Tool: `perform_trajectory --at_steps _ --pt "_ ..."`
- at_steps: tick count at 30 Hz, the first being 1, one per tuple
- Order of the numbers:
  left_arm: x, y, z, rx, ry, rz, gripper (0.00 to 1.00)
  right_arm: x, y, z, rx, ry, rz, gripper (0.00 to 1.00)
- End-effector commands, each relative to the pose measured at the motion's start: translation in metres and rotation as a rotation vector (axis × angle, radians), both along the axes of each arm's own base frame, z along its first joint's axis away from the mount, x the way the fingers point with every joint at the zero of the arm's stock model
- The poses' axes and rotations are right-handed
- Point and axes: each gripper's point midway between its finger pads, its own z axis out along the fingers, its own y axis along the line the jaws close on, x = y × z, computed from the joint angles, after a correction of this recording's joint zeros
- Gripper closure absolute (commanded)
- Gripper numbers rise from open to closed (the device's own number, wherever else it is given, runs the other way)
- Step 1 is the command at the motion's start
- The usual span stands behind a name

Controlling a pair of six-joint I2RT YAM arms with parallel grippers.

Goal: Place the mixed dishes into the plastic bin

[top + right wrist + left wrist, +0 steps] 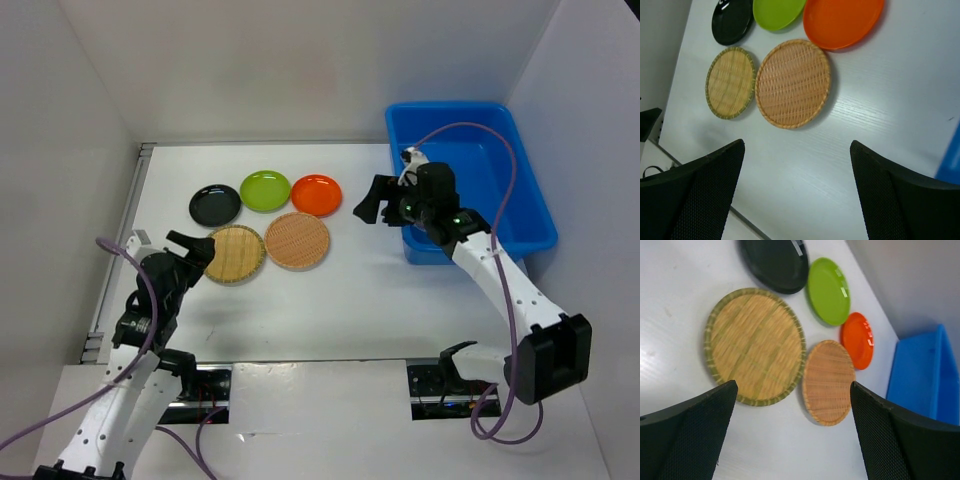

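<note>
A black plate [215, 204], a lime green plate [265, 190] and an orange plate [316, 194] lie in a row on the white table. In front of them lie a green-rimmed woven tray [233, 253] and a tan woven tray [297, 240]. The blue plastic bin [520, 205] stands at the far right. My left gripper [200, 252] is open and empty, just left of the green-rimmed tray [756, 345]. My right gripper [372, 203] is open and empty, above the table between the orange plate [842, 20] and the bin. No cups are in view.
White walls close in the table on the left, back and right. The right arm's purple cable [470, 128] loops over the bin. A grey rail [120, 250] runs along the table's left edge.
</note>
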Motion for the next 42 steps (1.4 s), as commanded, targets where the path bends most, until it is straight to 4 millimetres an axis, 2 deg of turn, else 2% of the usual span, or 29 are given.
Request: perform_trajectory --at_steps 1,2,3,4,5,6,11,12,13,14,16,17,19,25,26,27,29,30,31,32,33,34,35,36,39,42 --pt "-0.006 0.009 -0.026 -0.057 0.059 0.067 0.01 0.016 0.024 0.023 0.020 -0.086 0.029 0.10" --pt "-0.003 0.006 -0.027 -0.075 0.046 0.064 0.01 0.016 0.029 0.017 0.016 -0.073 0.041 0.10" --pt "-0.006 0.010 -0.042 -0.083 0.059 0.081 0.01 0.014 0.035 0.013 0.008 -0.065 0.051 0.10" --pt "-0.006 0.011 -0.045 -0.100 0.046 0.089 0.01 0.014 0.040 0.006 0.001 -0.048 0.062 0.08" --pt "-0.004 0.008 -0.047 -0.117 0.028 0.078 0.01 0.016 0.039 0.010 0.000 -0.057 0.054 0.08" --pt "-0.006 0.012 -0.061 -0.114 0.053 0.093 0.01 0.014 0.045 0.004 -0.005 -0.045 0.068 0.08" --pt "-0.007 0.015 -0.067 -0.113 0.066 0.091 0.01 0.016 0.054 -0.002 -0.014 -0.036 0.082 0.08" --pt "-0.007 0.018 -0.073 -0.092 0.090 0.093 0.01 0.015 0.058 0.000 -0.010 -0.044 0.092 0.08" --pt "-0.006 0.018 -0.083 -0.089 0.133 0.095 0.01 0.018 0.060 -0.010 -0.020 -0.022 0.093 0.08" --pt "-0.004 0.021 -0.083 -0.077 0.139 0.100 0.01 0.020 0.061 -0.010 -0.021 -0.020 0.093 0.08" --pt "0.003 0.015 -0.091 -0.091 0.166 0.070 0.01 0.020 0.071 -0.012 -0.027 -0.017 0.109 0.08" --pt "0.006 0.017 -0.093 -0.091 0.172 0.079 0.01 0.022 0.070 -0.013 -0.033 -0.019 0.097 0.08" --pt "0.011 0.017 -0.098 -0.090 0.190 0.080 0.01 0.018 0.078 -0.015 -0.038 -0.010 0.119 0.08" --pt "0.022 0.016 -0.094 -0.069 0.180 0.049 0.02 0.023 0.077 -0.019 -0.051 -0.005 0.102 0.08" --pt "0.023 0.016 -0.099 -0.059 0.197 0.045 0.02 0.024 0.077 -0.023 -0.055 0.004 0.102 0.08" --pt "0.024 0.014 -0.102 -0.065 0.207 0.033 0.02 0.025 0.078 -0.018 -0.051 -0.006 0.102 0.08" --pt "0.029 0.009 -0.112 -0.056 0.259 -0.003 0.02 0.027 0.079 -0.027 -0.060 0.013 0.102 0.08" --pt "0.032 0.010 -0.116 -0.037 0.285 -0.017 0.02 0.029 0.080 -0.023 -0.056 0.005 0.102 0.08" --pt "0.033 0.009 -0.132 -0.033 0.353 -0.029 0.02 0.028 0.081 -0.023 -0.052 0.007 0.110 0.08" --pt "0.041 0.006 -0.128 -0.033 0.358 -0.053 0.02 0.028 0.082 -0.028 -0.057 0.016 0.110 0.08" --pt "0.042 0.004 -0.133 -0.030 0.381 -0.066 0.02 0.028 0.082 -0.028 -0.057 0.016 0.110 0.08" --pt "0.041 0.005 -0.148 -0.023 0.436 -0.072 0.02 0.028 0.082 -0.028 -0.057 0.016 0.110 0.08" --pt "0.039 0.003 -0.153 -0.029 0.456 -0.079 0.05 0.030 0.080 -0.028 -0.068 0.009 0.105 0.08" --pt "0.045 0.003 -0.150 -0.020 0.443 -0.085 0.09 0.030 0.080 -0.028 -0.068 0.009 0.105 0.08" --pt "0.048 0.003 -0.147 -0.019 0.428 -0.085 0.11 0.032 0.079 -0.032 -0.076 0.015 0.097 0.08" --pt "0.047 0.004 -0.150 -0.021 0.438 -0.093 0.25 0.033 0.080 -0.037 -0.081 0.025 0.098 0.08"
